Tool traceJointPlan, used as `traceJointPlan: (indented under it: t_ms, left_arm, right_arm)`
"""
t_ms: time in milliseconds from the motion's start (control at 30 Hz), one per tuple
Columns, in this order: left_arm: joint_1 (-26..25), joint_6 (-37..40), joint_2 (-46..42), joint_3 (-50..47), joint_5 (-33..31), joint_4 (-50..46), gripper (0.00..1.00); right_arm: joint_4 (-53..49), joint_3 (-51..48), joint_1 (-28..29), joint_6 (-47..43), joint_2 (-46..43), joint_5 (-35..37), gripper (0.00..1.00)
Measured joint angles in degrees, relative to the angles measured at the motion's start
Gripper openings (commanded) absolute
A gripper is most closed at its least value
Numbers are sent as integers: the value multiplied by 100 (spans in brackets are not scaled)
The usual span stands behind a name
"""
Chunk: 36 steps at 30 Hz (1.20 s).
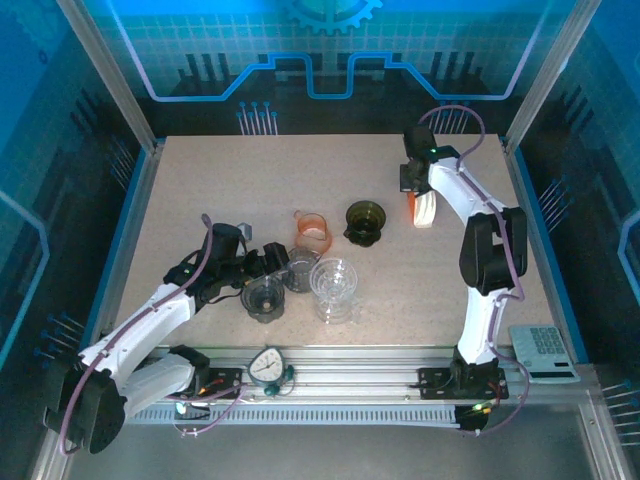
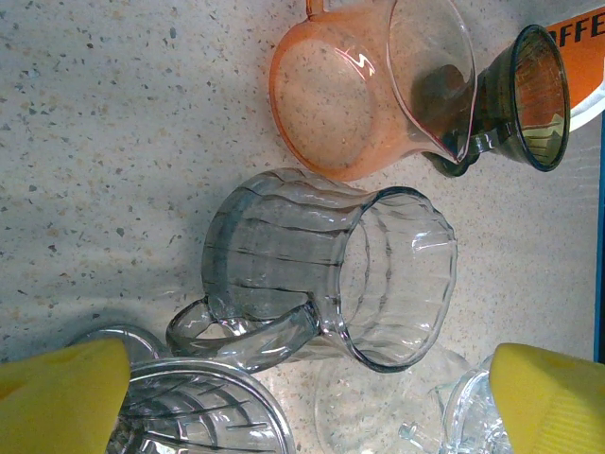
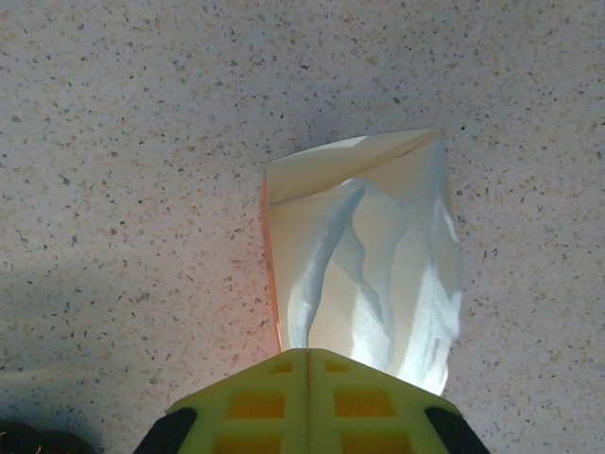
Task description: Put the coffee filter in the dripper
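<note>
Five glass vessels stand in a loose cluster at mid-table in the top view: an orange jug (image 1: pixel 312 228) and a dark green dripper (image 1: pixel 365 221) farther back, then a grey ribbed mug (image 1: pixel 300 268), a clear dripper (image 1: pixel 335 285) and a dark smoky dripper (image 1: pixel 263 298) nearer the arms. That view also takes in a small round dial (image 1: pixel 268 365) on the front rail and a keypad device (image 1: pixel 543 352) at the near right corner. The left gripper (image 1: pixel 270 262) sits just beside the grey ribbed mug; from its own wrist camera its yellow fingertips (image 2: pixel 61 397) stand wide apart at the bottom corners, gripping nothing, with the grey ribbed mug standing upright between and beyond them, handle toward the lower left. Through the walls of that mug and the orange jug (image 2: pixel 345 104) the speckled tabletop (image 2: pixel 113 142) shows plainly, and neither has a filter in it. An orange packet (image 2: pixel 579 33) with printed letters edges in at the upper right. The coffee filter (image 1: pixel 426 208) is well apart from the cluster, at the far right of the table. The right wrist camera gives the detail: the right gripper (image 3: pixel 310 378) is pinched fully together on the near end of the white, creased coffee filter (image 3: pixel 364 255), which fans out over the tabletop, an orange edge showing along its left side.
</note>
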Motion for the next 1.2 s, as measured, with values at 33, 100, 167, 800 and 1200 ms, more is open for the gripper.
traceJointPlan:
  t_ms: [33, 100, 167, 800, 1200]
  left_arm:
    - [0, 0, 0, 0, 0, 0, 99]
    - [0, 0, 0, 0, 15, 0, 99]
    - [0, 0, 0, 0, 24, 0, 99]
    - [0, -44, -15, 164, 186, -153, 99]
    - [0, -13, -455, 553, 308, -636, 99]
  right_arm:
    - [4, -13, 0, -2, -57, -2, 0]
    - [28, -81, 2, -2, -221, -2, 0]
    - [35, -125, 2, -2, -369, 0, 0]
    - [168, -1519, 754, 68, -3233, -452, 0]
    - [-857, -2072, 2330, 120, -5436, -1777, 0]
